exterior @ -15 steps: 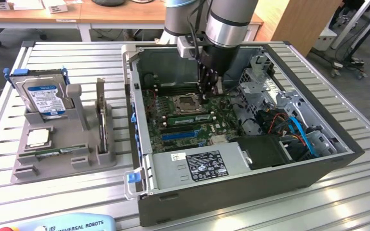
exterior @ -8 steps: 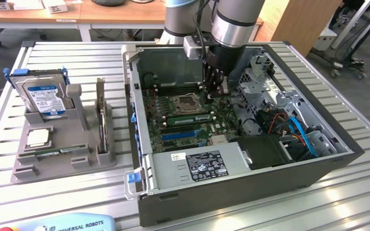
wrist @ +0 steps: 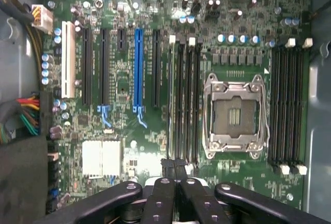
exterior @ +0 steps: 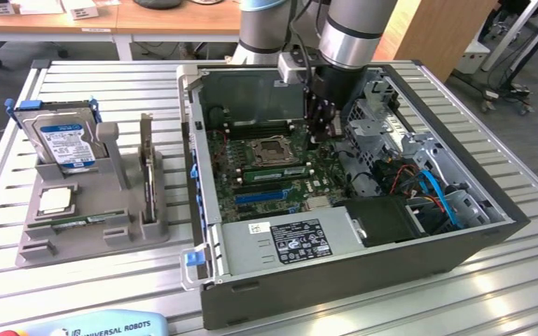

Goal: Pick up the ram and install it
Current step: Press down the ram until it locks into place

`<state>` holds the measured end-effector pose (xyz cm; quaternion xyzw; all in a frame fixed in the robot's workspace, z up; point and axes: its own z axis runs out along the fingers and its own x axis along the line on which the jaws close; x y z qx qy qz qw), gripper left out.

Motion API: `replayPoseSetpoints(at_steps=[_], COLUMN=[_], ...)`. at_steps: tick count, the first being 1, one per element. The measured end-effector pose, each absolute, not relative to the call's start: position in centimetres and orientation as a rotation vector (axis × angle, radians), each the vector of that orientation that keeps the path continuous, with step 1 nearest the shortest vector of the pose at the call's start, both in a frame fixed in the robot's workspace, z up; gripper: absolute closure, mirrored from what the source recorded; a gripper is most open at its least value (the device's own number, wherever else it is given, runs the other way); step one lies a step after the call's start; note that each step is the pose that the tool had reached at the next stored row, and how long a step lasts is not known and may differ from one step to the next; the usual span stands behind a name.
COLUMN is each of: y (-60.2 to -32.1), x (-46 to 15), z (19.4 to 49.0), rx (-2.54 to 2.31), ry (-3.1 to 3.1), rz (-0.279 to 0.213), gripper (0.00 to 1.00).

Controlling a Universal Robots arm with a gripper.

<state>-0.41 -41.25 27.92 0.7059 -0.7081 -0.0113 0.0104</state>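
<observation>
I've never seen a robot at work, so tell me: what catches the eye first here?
A silver robot arm reaches down into an open computer case on a slatted table. Its tool hangs over the green motherboard, near the empty processor socket. At the exterior view's left, a grey holder holds a blue-labelled hard drive on edge.

Robotics lab, slatted workbench [exterior: 82,280], background desks [exterior: 176,17]

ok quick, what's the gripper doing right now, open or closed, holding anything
Gripper: closed, black fingers drawn together above the green motherboard; no ram stick is pinched between them.
</observation>
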Motion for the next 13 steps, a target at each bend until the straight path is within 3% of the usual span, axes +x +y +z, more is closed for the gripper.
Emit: replayPoseSetpoints(at_steps=[13], y=[-41.25], x=[0.75], z=[27.92], rx=[2.204], ry=[-2.210], rz=[-0.035], gripper=[0.90])
